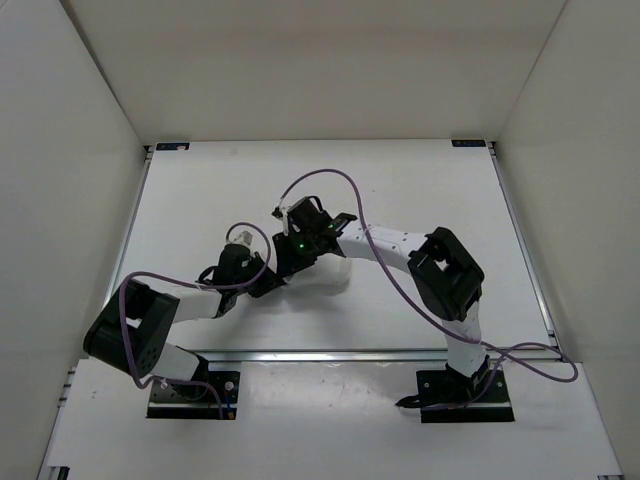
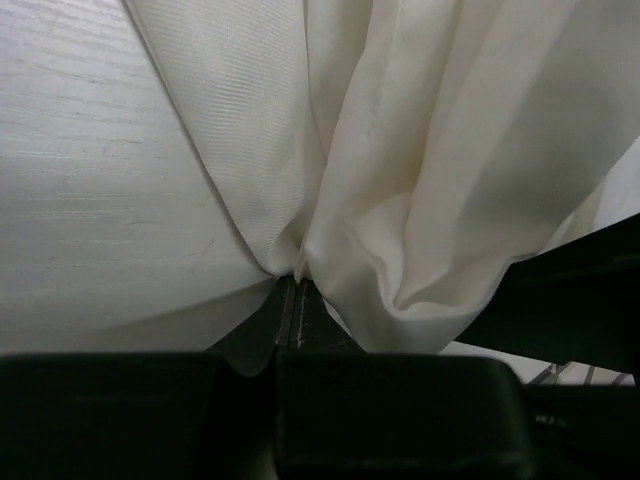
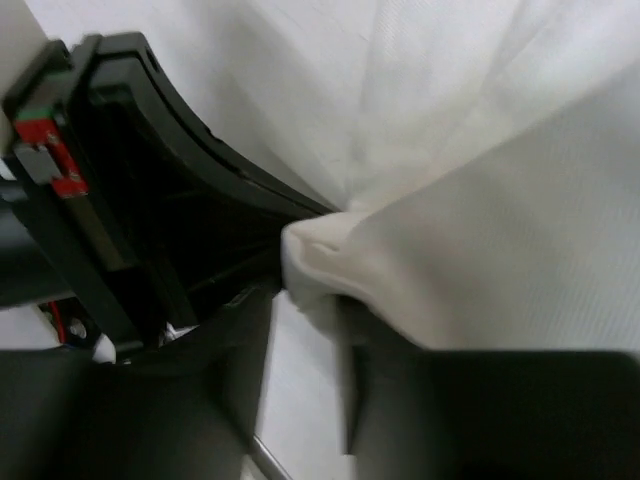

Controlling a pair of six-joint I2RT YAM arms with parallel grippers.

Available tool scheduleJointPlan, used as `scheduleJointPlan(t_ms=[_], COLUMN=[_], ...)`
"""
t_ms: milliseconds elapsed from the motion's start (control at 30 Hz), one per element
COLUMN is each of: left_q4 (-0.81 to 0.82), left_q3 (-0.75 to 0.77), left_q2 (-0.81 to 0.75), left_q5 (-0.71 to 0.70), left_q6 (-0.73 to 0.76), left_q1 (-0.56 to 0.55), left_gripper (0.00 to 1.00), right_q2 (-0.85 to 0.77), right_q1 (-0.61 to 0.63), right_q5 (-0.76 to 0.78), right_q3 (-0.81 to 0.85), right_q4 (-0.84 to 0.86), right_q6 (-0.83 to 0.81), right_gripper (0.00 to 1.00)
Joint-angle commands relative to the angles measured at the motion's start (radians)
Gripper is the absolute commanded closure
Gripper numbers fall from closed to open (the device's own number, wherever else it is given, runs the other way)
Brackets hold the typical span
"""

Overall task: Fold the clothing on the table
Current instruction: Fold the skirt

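One soft white pleated fabric clothing [image 1: 325, 276] item, bunched in heap at middle of flat white rectangular table [image 1: 200, 200], somewhat toward near edge. Long axis: cannot tell, creases gathered. Black two-finger left gripper [image 2: 295, 288] pressed together, pinching fabric gather at heap's left side. Black two-finger right gripper [image 3: 305, 310] close by on heap's far-left side, jaws parted, thick fold between tips; whether gripped, cannot tell. Both pincers crowd same side; heap extends rightward. Judgement: next move requires separating grip points.
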Motion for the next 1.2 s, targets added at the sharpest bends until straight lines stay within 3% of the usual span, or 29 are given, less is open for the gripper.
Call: scheduleJointPlan(t_ms=[0, 67, 167, 267, 333, 433, 467, 500, 567, 600, 667, 800, 867, 1067, 1167], left_q4=[-0.028, -0.014, -0.046, -0.075, -0.083, -0.115, -0.120, -0.121, -0.097, -0.083, -0.107, -0.308, -0.415, -0.577, -0.647], left_q3=[-0.040, -0.056, -0.053, -0.069, -0.106, -0.140, -0.148, -0.164, -0.197, -0.221, -0.232, -0.192, -0.153, -0.021, 0.042], left_q2=[-0.015, -0.026, -0.055, -0.110, -0.152, -0.254, -0.299, -0.354, -0.437, -0.495, -0.573, -0.731, -0.791, -0.920, -0.885], left_q5=[-0.006, 0.008, 0.008, 0.025, 0.043, 0.068, 0.071, 0.073, 0.080, 0.098, 0.096, 0.076, 0.082, 0.063, 0.069], left_q6=[0.011, 0.000, -0.002, -0.017, -0.031, -0.054, -0.058, -0.075, -0.098, -0.117, -0.129, -0.089, -0.071, -0.045, 0.010], left_q1=[0.014, 0.027, 0.021, 0.038, 0.061, 0.092, 0.106, 0.115, 0.133, 0.149, 0.172, 0.210, 0.225, 0.245, 0.239], left_gripper=[1.00, 1.00, 1.00, 0.91, 0.83, 0.62, 0.55, 0.52, 0.44, 0.41, 0.39, 0.37, 0.36, 0.34, 0.34], right_q2=[-0.006, -0.024, -0.093, -0.211, -0.277, -0.363, -0.386, -0.396, -0.394, -0.388, -0.356, -0.278, -0.230, -0.126, -0.046], right_q1=[0.014, 0.011, 0.002, -0.023, -0.063, -0.139, -0.158, -0.196, -0.251, -0.262, -0.267, -0.241, -0.229, -0.181, -0.196], right_q5=[-0.009, 0.000, 0.057, 0.060, 0.033, -0.059, -0.107, -0.159, -0.234, -0.276, -0.303, -0.353, -0.366, -0.146, -0.098], right_q3=[0.070, 0.068, 0.050, -0.002, -0.057, -0.136, -0.156, -0.195, -0.228, -0.231, -0.242, -0.305, -0.389, -0.538, -0.507], right_q4=[-0.031, -0.039, -0.047, -0.028, 0.009, 0.082, 0.094, 0.152, 0.202, 0.210, 0.249, 0.370, 0.510, 0.772, 0.774], right_q6=[-0.042, -0.047, -0.047, -0.042, -0.028, 0.011, 0.019, 0.031, 0.061, 0.076, 0.093, 0.186, 0.270, 0.537, 0.597], right_gripper=[0.66, 0.56, 0.53, 0.50, 0.47, 0.45, 0.48, 0.61, 0.95, 1.00, 1.00, 1.00, 1.00, 1.00, 0.99])
